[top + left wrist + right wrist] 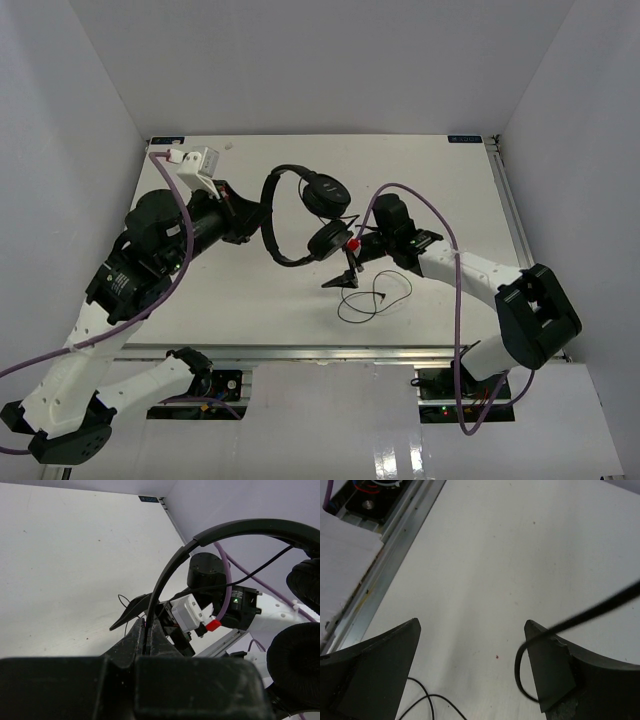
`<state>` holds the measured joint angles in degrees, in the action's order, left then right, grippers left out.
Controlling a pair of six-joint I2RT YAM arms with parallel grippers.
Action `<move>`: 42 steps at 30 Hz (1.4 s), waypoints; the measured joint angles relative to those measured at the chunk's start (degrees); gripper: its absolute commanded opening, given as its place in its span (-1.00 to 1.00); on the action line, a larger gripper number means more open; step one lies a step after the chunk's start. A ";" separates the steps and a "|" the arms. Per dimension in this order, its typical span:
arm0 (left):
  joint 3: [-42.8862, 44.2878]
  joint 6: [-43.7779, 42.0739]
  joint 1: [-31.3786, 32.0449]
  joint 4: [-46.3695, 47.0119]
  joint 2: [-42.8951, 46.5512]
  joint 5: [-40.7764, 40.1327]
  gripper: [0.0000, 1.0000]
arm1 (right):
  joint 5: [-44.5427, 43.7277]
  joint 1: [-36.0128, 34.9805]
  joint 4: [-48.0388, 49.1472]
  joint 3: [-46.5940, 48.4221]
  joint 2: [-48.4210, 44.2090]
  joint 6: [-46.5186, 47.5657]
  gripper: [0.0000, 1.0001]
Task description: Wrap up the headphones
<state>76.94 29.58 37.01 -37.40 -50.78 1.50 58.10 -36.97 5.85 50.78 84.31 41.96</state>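
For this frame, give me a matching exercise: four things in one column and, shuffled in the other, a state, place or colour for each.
Things:
1. left gripper
2. right gripper
3. loose cord end
4. robot cable

States:
A. purple
B. looped on the table
C. open, fingers wide apart
D. shut on the headband

Pairs: 1-D, 2-C, 3-B, 4-A

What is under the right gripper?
Below the open right gripper is bare white table, with a loop of the headphones' cord lying on it; the cord also crosses one finger. Whatever lies directly beneath the fingers themselves is covered.
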 measured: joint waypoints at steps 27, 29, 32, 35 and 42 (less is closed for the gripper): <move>1.70 11.31 0.02 5.29 -0.04 -27.10 -1.00 | -5.02 -3.85 -3.99 -2.05 -10.36 -6.50 -0.85; 1.00 11.19 0.02 6.51 -1.82 -29.72 -1.00 | -9.06 -5.55 -8.12 -1.21 -11.99 -4.38 -0.85; 0.71 10.14 -0.03 8.08 -6.20 -33.61 -1.00 | -16.49 -8.79 -14.50 -0.13 -14.78 -0.62 -0.85; 0.59 8.57 -0.83 9.19 -11.91 -35.75 -1.00 | -23.24 -10.88 -21.09 2.66 -17.17 3.00 -0.85; -2.66 3.68 -4.60 11.16 -24.48 -36.04 -1.00 | -38.86 -11.09 -29.34 12.52 -17.78 9.10 -0.85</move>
<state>74.28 33.26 32.41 -26.24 -75.27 -34.53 19.24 -48.06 -23.49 63.30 66.53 51.06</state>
